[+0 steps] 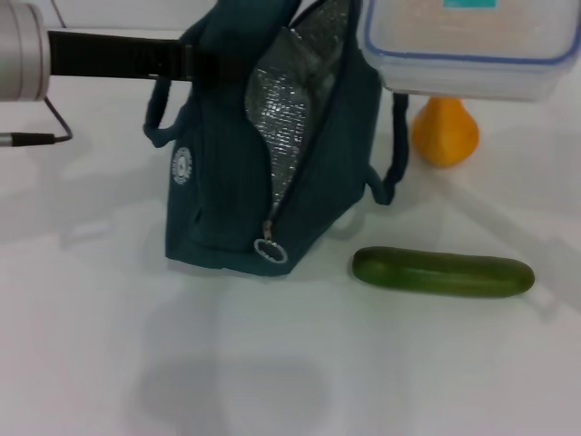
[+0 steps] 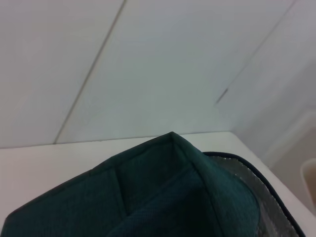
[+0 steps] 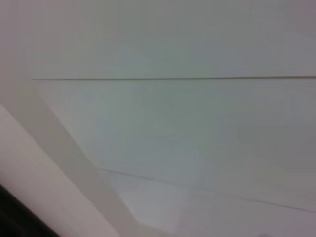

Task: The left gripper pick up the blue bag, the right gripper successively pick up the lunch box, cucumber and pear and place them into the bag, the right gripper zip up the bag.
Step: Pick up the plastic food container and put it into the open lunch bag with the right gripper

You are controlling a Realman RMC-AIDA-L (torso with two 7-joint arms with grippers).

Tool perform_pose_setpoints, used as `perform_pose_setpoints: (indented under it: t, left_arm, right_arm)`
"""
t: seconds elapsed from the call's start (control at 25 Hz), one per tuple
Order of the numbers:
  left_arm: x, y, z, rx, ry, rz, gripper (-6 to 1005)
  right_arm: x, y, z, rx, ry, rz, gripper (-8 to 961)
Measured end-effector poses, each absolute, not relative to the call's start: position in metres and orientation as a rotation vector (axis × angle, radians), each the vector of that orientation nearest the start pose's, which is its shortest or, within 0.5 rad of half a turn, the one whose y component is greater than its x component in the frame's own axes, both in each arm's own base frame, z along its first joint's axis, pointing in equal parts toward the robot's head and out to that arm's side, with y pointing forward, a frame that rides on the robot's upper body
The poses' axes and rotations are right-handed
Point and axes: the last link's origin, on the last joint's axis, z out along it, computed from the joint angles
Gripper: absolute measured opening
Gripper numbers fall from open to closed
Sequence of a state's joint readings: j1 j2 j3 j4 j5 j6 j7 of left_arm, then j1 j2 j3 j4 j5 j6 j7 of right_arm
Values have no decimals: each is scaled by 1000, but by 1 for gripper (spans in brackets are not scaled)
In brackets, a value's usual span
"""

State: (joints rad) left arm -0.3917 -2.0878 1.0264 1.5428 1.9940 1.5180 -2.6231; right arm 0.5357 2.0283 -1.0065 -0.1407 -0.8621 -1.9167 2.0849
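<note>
The blue bag stands upright on the white table, its zipper open and the silver lining showing. My left gripper reaches in from the left and is shut on the bag's top edge; the left wrist view shows the bag's fabric close up. The lunch box, clear with a blue-rimmed lid, hangs in the air to the right of the bag. My right gripper is out of view. The pear sits behind the bag's right side. The cucumber lies on the table to the bag's front right.
The ring zipper pull hangs at the bag's lower front. A thin black cable hangs from my left gripper's mount at the far left. White table stretches in front of the bag. The right wrist view shows only pale wall.
</note>
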Motion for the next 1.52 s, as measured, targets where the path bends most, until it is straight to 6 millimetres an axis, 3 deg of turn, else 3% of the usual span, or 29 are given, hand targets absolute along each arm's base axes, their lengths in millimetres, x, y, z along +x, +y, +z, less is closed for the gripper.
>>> perform_pose_setpoints:
  t: [0.32, 0.64, 1.24, 1.52]
  left_arm:
    - [-152, 338, 76, -2518, -1236, -625, 54]
    - [-149, 341, 71, -2552, -1229, -650, 54]
    - [-141, 346, 64, -2610, -1224, -679, 54]
    - [-139, 349, 61, -2621, -1225, -684, 54]
  right_arm:
    - [228, 324, 16, -1915, 1806, 2069, 95]
    - [213, 340, -17, -2073, 1917, 1774, 105]
    - [180, 374, -33, -2196, 1863, 1587, 177]
    - [172, 373, -38, -2286, 1836, 1533, 210]
